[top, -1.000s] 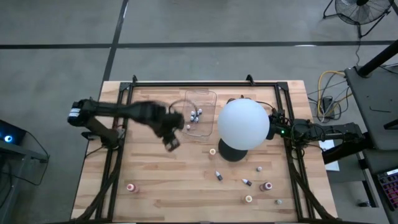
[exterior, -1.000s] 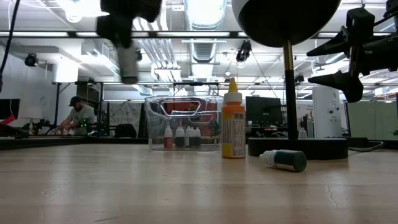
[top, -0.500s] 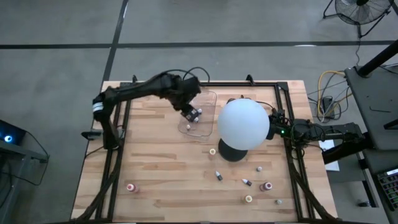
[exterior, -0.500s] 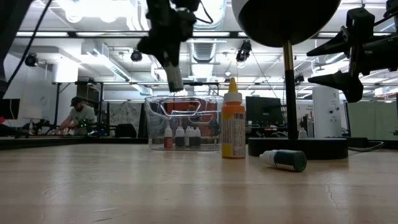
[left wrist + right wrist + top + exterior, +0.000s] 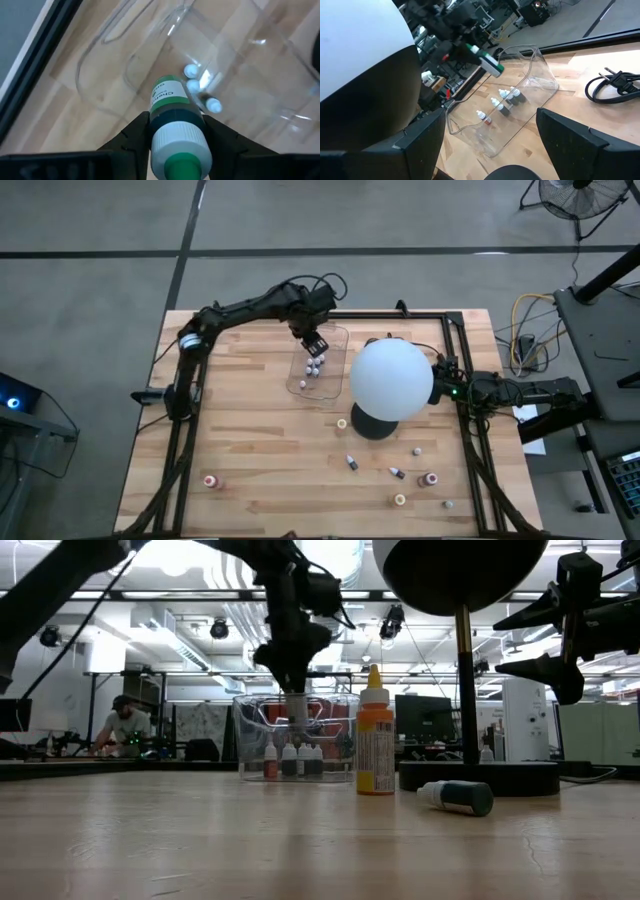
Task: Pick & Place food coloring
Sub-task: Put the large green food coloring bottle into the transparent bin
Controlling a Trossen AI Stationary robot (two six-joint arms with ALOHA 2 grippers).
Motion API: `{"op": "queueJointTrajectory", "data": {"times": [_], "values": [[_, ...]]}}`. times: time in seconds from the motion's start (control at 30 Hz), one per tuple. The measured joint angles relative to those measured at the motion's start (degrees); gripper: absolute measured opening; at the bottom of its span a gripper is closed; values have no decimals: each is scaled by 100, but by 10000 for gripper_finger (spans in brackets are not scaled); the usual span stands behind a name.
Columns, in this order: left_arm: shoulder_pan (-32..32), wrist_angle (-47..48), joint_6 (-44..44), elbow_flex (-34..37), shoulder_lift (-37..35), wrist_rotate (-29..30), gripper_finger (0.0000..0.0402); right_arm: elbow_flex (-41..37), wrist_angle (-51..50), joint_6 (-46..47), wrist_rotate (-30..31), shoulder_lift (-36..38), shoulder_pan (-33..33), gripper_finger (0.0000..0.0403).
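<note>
**Left pincer holds a green bottle over the tray**

In the high view's lower left a reddish bottle [image 5: 210, 480] stands alone on the tabletop [image 5: 250, 450]; upper centre, the left pincer [image 5: 314, 346] is clenched on a green food coloring bottle [image 5: 172, 117], hanging over the clear tray [image 5: 335, 394]; inside the tray stand a few white-capped bottles [image 5: 316, 368]; right of it rises the white globe [image 5: 391, 379]; lower right lie scattered bottles [image 5: 398, 473]; at the right edge the right pincer [image 5: 446, 385] waits, fingers spread and empty.
</note>
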State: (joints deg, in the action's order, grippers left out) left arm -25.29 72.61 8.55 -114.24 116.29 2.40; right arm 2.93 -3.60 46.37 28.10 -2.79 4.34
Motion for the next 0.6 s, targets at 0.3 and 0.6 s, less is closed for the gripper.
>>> {"op": "queueJointTrajectory", "data": {"times": [0.3, 0.6], "values": [[-86, 241, -159, -554, 688, -281, 117, -1, 0, 0, 2, 0, 0, 302], [-128, 127, -29, -443, 1033, -160, 117, 1, 0, 0, 0, 0, 0, 302]]}}
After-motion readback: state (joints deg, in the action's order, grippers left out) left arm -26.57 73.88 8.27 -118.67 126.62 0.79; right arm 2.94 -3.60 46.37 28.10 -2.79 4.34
